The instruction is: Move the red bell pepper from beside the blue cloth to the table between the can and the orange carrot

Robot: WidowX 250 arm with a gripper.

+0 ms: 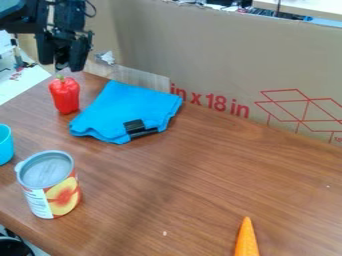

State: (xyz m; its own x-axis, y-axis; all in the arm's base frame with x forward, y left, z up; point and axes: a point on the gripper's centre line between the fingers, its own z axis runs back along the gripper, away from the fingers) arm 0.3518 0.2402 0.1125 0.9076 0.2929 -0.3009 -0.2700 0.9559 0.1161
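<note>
Gripper: the black gripper [62, 64] hangs at the far left, over the far end of the work area, nearest to the red pepper.
Jaws: released, standing apart with a gap between them and nothing grasped.
Red pepper: the red pepper [65, 95] stands upright at the far left of the table [180, 185], just below the gripper in the view and apart from it, with its green stem up.
Blue cloth: the blue cloth [127, 107] lies flat just to the right of the pepper, its edges uneven, with a black patch [137, 128] at its near side.
Cup: a light blue cup [5, 145] is partly in view at the left edge, nearer than the pepper.
Can: a can [53, 192] stands upright at the near left, its metal end up and a cut orange-yellow fruit on its label.
Carrot: the pointed end of an orange carrot [246, 241] shows at the near edge, right of the middle, its tip toward the far side.
Table surface: brown wood grain, with small pale specks at the near middle and the right.
Backdrop: a cardboard panel [200, 55] with red print and line drawings rises along the far side.
</note>
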